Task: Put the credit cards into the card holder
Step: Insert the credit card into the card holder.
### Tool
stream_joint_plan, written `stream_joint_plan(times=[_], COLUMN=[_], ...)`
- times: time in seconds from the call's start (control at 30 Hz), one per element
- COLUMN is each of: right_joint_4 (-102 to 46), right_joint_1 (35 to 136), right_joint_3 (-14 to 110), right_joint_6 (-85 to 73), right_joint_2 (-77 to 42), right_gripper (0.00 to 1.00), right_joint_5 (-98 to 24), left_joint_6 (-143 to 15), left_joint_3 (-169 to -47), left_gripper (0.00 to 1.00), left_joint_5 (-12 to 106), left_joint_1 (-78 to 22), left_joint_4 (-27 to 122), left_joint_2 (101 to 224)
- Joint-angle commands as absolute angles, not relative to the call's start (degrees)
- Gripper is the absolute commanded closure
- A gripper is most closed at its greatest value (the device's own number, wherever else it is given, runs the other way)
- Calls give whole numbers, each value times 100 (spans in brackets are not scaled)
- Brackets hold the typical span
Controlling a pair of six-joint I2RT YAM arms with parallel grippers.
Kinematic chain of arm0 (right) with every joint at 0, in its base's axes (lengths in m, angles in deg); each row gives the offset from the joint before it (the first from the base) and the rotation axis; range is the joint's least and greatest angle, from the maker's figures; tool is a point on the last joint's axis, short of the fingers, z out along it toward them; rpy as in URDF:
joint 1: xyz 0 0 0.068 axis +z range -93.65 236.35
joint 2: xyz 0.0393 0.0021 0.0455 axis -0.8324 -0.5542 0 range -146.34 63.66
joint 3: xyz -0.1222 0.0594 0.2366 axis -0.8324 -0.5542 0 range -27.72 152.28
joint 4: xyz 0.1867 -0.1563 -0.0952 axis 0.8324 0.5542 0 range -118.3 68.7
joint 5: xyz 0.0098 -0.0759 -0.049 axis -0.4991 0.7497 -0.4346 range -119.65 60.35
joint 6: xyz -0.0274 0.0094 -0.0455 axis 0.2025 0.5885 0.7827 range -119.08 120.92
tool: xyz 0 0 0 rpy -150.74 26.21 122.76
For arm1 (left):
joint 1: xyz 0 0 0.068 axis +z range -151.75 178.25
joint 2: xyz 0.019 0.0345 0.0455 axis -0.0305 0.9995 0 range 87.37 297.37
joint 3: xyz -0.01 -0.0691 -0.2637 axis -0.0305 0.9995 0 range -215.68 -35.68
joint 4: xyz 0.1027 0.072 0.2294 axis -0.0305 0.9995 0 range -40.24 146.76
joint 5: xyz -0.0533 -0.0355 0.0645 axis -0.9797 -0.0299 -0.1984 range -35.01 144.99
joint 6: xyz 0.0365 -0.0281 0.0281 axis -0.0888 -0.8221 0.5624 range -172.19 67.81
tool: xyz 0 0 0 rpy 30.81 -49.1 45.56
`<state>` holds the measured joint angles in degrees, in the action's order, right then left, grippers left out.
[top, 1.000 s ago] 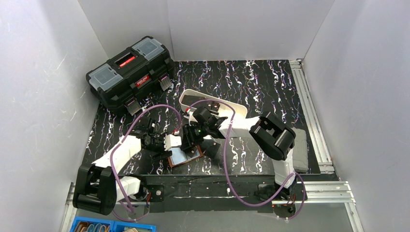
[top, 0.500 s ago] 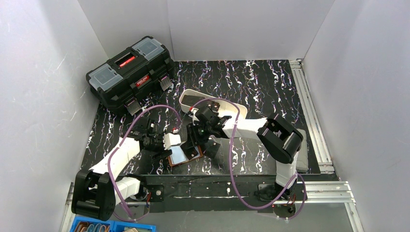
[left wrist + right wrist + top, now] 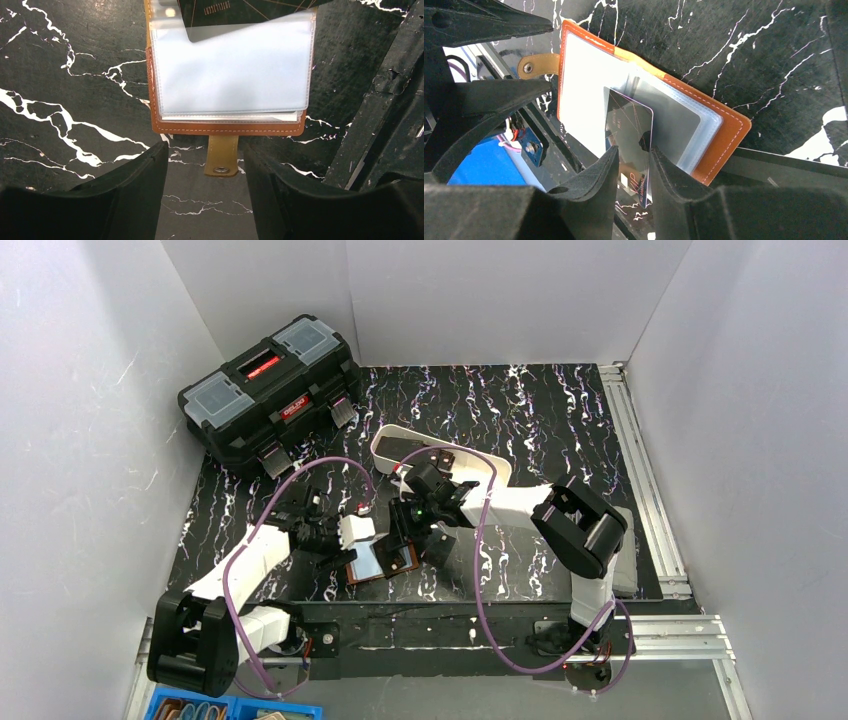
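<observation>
Closing right gripper (image 3: 634,156) on a thin dark grey rectangular card (image 3: 628,127) partly inside a clear plastic sleeve (image 3: 230,70) of the small brown leather wallet (image 3: 724,135), lying open on black marbled tabletop (image 3: 75,75); straddling its snap tab (image 3: 221,155) with left gripper (image 3: 205,159), spread and empty.

A big black plastic toolbox (image 3: 270,390) fills the far left corner of the black marbled desk (image 3: 560,410). A long white tray (image 3: 383,447) blocks the middle. By the near edge, the left hand (image 3: 352,532) and the right hand (image 3: 405,532), closing on a thin dark card (image 3: 629,130), crowd the open brown leather wallet (image 3: 380,562). Toward the far right corner there is room to pass.
</observation>
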<state>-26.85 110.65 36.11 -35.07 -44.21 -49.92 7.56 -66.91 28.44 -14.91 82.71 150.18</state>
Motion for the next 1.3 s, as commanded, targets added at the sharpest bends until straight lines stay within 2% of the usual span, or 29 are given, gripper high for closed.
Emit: stream_joint_plan(times=[0.0,0.27,0.5,0.87,1.27], right_joint_4=[-2857,-2852,-4001,-4180,-3922], right_joint_1=[11110,11095,10849,10759,10862], right_joint_3=[3696,4050,3450,3007,3177], right_joint_6=[-3726,-3864,-4333,-4443,-4515], right_joint_2=[-4422,-4707,-4768,-4477,-4477], right_gripper=[65,75,99,99,99], right_joint_5=[-5146,-5181,-5644,-4862,-4438], left_joint_6=[705,684,741,679,509], left_joint_3=[-6538,-6497,-6456,-6497,-6550], left_gripper=[44,45,44,45,44], left_joint_5=[2699,2706,2702,2696,2695], left_joint_1=[-1551,-1583,-1601,-1627,-1684], left_joint_4=[8286,8321,8325,8320,8247], left_joint_2=[14951,14902,14893,14915,14919])
